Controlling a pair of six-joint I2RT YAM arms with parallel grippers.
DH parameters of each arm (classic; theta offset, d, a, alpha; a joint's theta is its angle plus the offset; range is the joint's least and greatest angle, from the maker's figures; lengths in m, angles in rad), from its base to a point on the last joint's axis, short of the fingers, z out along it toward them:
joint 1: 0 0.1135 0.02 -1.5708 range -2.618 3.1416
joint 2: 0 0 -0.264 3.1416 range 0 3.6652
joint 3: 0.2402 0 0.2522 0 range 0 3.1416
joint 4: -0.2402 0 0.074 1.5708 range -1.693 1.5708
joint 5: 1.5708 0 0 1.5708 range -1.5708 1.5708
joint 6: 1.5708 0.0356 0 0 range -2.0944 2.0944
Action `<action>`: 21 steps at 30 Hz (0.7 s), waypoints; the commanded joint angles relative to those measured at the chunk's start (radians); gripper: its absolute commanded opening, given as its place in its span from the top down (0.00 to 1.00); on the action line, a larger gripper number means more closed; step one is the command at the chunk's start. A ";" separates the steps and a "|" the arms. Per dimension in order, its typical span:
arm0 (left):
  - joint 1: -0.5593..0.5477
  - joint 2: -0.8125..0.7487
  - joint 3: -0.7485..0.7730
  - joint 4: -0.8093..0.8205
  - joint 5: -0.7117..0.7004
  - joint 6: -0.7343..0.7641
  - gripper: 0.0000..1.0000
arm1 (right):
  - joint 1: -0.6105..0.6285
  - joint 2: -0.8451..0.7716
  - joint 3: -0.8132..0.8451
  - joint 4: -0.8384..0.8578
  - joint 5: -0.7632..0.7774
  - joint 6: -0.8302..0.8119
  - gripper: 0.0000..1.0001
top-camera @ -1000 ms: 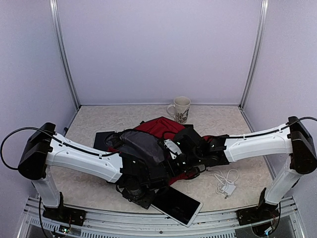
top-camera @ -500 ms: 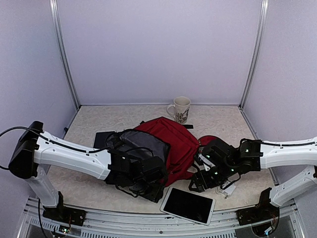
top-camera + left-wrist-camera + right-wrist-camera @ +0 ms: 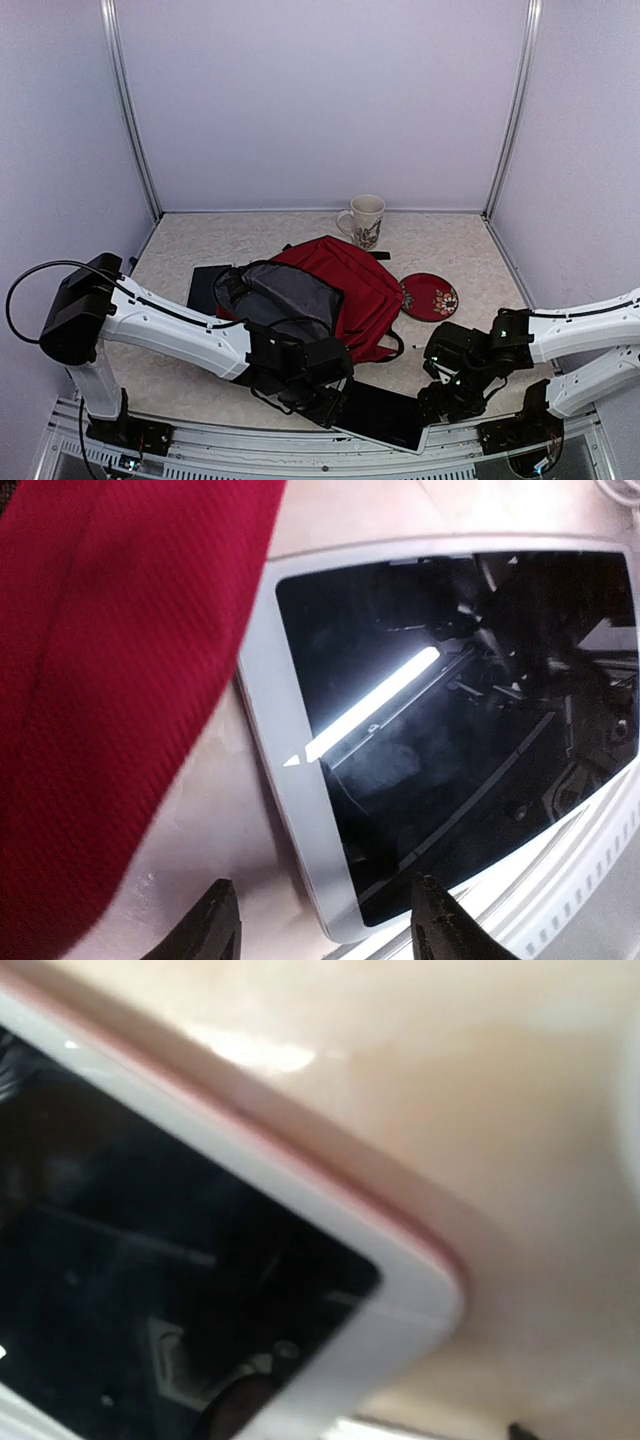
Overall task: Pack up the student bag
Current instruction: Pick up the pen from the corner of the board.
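Pale lilac walls close the booth on three sides; the table has a beige, marbled, slightly grainy top; on its middle lies the student bag, a soft dark red backpack of woven cloth, with its main mouth gaping and showing a grey lining.

Just in front of the bag, at the near rim of the table, lies a tablet; it is thin, rigid and flat, with glossy black glass and a smooth pale frame with rounded corners.

The left tool hangs over the tablet's end that is beside the bag; its two fingers stand apart, one on each side of a corner, and they clamp nothing.

The right tool is low at the tablet's other end, to the front right of the bag; it is open, not clenched.

I judge that the step in hand is lifting the tablet. The glass is slippery and the slab lies flush, so the fingers should pinch the frame edge squarely and not the corner tip. The part farthest from the bag seems to reach past the rim, which could give room under it. The cloth is limp and may fold, so the mouth should be held wide and the tablet slid in flat along the lining.

Behind the bag stands a glazed ceramic mug; to the right of the bag lies a round red piece with a flower pattern; to the left of the bag lies a flat black thing.
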 commanded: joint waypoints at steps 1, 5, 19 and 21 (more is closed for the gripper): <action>0.008 -0.008 -0.033 0.065 0.088 -0.015 0.44 | 0.008 0.005 -0.094 0.242 -0.103 0.063 0.22; 0.008 0.017 -0.061 0.111 0.154 -0.019 0.45 | -0.027 -0.052 -0.201 0.439 -0.132 0.133 0.25; 0.047 -0.036 -0.276 0.346 0.277 -0.093 0.47 | -0.158 -0.108 -0.235 0.948 -0.172 0.199 0.25; 0.054 -0.046 -0.300 0.376 0.286 -0.104 0.47 | -0.159 -0.137 -0.232 0.974 -0.163 0.191 0.26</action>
